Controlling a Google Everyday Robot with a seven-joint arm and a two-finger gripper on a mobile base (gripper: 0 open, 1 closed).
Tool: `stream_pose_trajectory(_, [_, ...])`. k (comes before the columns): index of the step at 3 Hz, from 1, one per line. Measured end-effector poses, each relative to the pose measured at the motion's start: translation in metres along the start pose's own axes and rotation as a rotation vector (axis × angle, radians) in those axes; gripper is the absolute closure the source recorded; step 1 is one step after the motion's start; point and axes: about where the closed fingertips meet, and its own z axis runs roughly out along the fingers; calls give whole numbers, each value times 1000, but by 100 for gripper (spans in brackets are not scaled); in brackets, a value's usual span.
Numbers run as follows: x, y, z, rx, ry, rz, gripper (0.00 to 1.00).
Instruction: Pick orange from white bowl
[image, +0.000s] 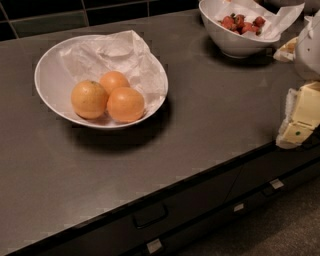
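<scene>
The white bowl is wide and shallow, lined with crumpled white paper, and stands at the left of the dark counter. Three fruits lie in it. The orange is round, smooth and deep orange, at the front right of the bowl. It touches a paler yellowish orange with a green stem dot on its left and a smaller orange behind it. My gripper, cream-yellow with a green dot, hangs at the right edge of the view by the counter's front edge, far to the right of the bowl.
A deeper white bowl with red fruit and paper stands at the back right. A white rounded part of my arm is at the right edge. The dark counter has drawers with handles below its front edge.
</scene>
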Motion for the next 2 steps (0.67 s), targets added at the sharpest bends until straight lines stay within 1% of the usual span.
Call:
stream_pose_trajectory(1, [0, 0, 0, 0, 0, 0, 0])
stream_pose_trajectory(2, [-11, -2, 0, 3, -9, -17, 0])
